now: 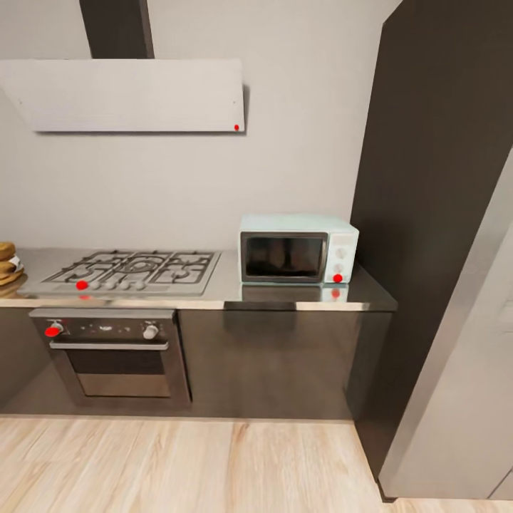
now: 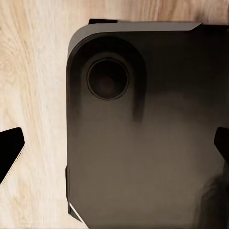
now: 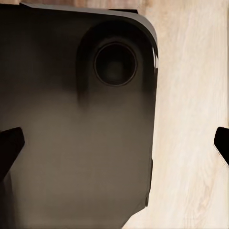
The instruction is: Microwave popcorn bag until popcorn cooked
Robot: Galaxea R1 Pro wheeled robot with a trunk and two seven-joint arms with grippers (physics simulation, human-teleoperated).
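The pale mint-blue microwave [image 1: 298,249] stands on the grey countertop [image 1: 299,296] against the wall, its dark glass door shut. A golden-brown wrinkly shape [image 1: 7,262] lies on the countertop at the far left, cut off by the frame edge; it may be the popcorn bag, but I cannot tell. No popcorn shows. My left gripper [image 2: 116,148] is open and empty, its dark fingertips [image 2: 9,153] wide apart over my own dark base and the wood floor. My right gripper [image 3: 116,145] is open and empty too, hanging over the base.
A grey gas hob [image 1: 132,271] with black grates sits left of the microwave, above a black oven [image 1: 114,353]. A grey hood [image 1: 125,95] hangs on the wall. A tall black cabinet [image 1: 434,199] and the steel fridge [image 1: 470,385] stand at the right. Pale wood floor [image 1: 185,463] lies before the cabinets.
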